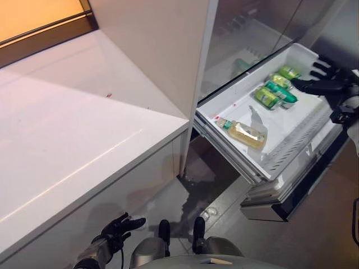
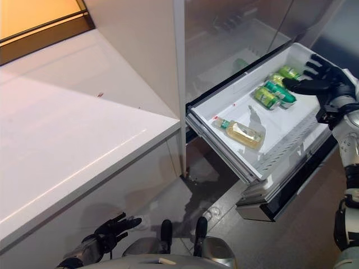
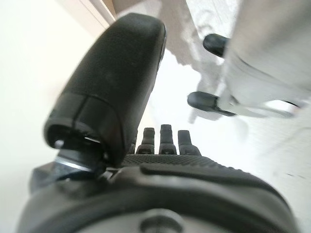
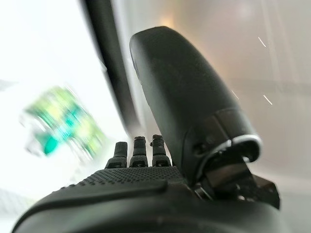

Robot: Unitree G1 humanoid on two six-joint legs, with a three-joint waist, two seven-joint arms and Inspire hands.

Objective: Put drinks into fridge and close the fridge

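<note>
In the right wrist view the green cans [image 4: 63,126] are smearing into one bright blur, so their number and lie cannot be told there. The right hand [image 1: 325,84] is running off the picture's 3 o'clock edge in the left eye view, its wrist cut away. The left hand [image 2: 109,231] is sitting at 7 o'clock, its arm cut by the bottom edge. In the shiny fridge panel a pale green reflection is showing too dimly to name. The drawer's [image 2: 255,165] lower front is hiding beneath its own tray.
</note>
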